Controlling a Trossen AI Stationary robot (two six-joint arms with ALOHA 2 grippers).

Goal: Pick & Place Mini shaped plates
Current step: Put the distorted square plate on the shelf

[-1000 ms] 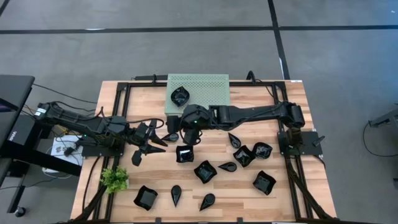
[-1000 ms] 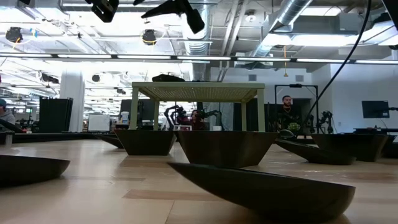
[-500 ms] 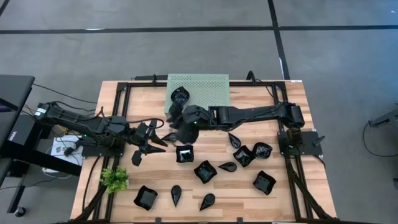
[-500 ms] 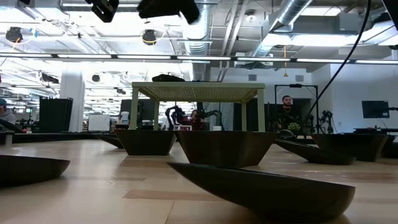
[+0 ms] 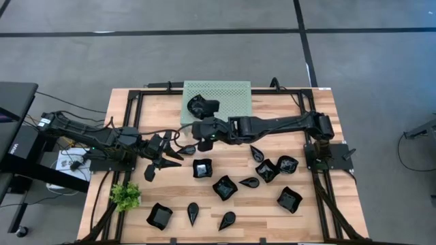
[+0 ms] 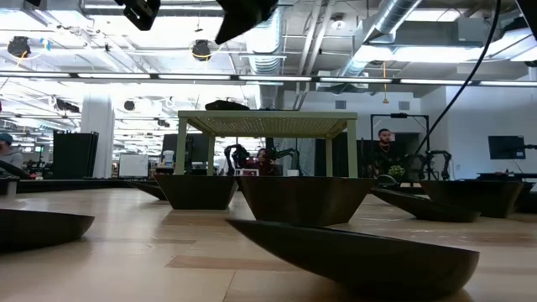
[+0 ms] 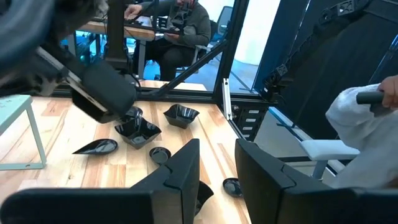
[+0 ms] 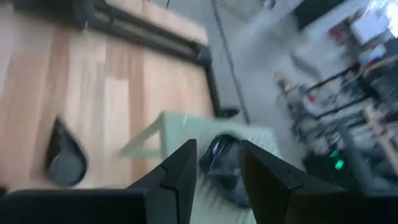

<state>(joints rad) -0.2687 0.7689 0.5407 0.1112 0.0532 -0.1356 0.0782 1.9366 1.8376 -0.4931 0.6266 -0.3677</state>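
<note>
The right arm reaches flat across the wooden tabletop from its base on the right side, its elbow barely bent and its wrist ending at the front edge of the mint-green perforated metal rack. The right end effector is up over that rack edge, and in its wrist view the two dark fingers stand apart with a gap between them. A small glossy black plate sits on the rack right by the fingertips; it looks to lie free, but the blurred wrist view leaves that uncertain.

On the other side, the left arm is raised well above the tabletop, pointing inward. The left end effector hovers near the middle-left, its fingers spread and nothing between them.

The other mini shaped plates are scattered over the front half: a wavy square just below the right wrist, another square beside it, a teardrop near the front, and a cluster toward the right side. A small green plant stands at the front left.
</note>
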